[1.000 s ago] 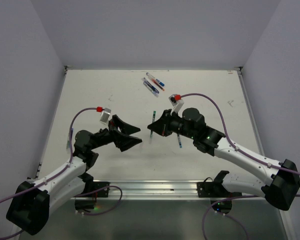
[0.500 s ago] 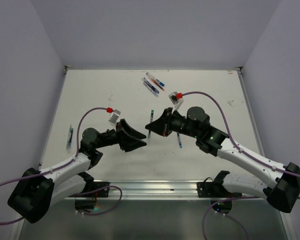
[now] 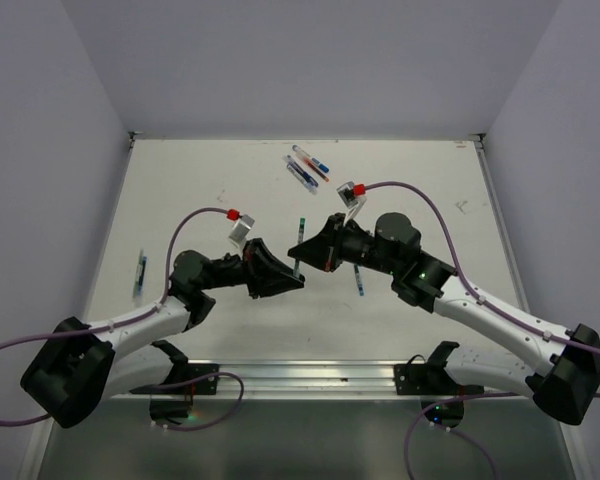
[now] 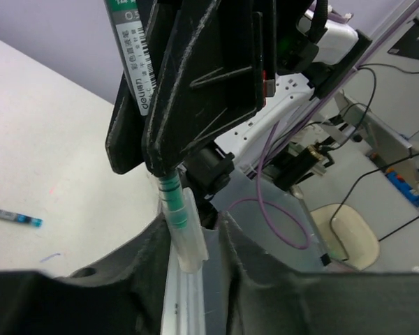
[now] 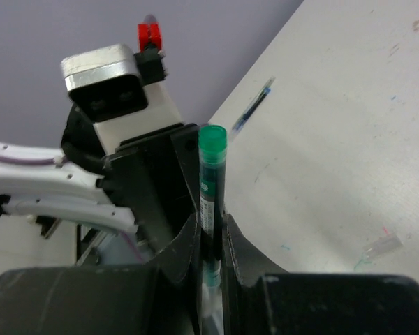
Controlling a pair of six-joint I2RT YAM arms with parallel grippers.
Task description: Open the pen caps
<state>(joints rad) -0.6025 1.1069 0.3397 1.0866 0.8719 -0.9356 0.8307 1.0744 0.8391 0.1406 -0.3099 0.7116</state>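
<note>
The right gripper [image 5: 211, 234] is clamped on a green pen [image 5: 211, 174]. The pen stands upright in the middle of the right wrist frame, its green end at the top. In the left wrist view the pen's other end comes down out of those dark fingers, at the upper centre, into the left gripper [image 4: 193, 244] at the bottom. That end wears a clear cap [image 4: 187, 241] over a green-ringed tip. The left fingers [image 4: 258, 279] flank the cap closely — one looks to touch it and the other shows a sliver of gap, so whether they grip it cannot be told.

From above, the two grippers meet tip to tip at the centre of the frame with the pen between them. Further out on the white table [image 3: 180, 190], a cluster of pens [image 3: 307, 167] lies at upper centre and a lone pen [image 3: 140, 272] near the left edge. A third pen [image 3: 360, 283] lies just right of centre, beside the right arm. A loose cap [image 5: 381, 244] — clear — lies at the lower right of the right wrist frame.
</note>
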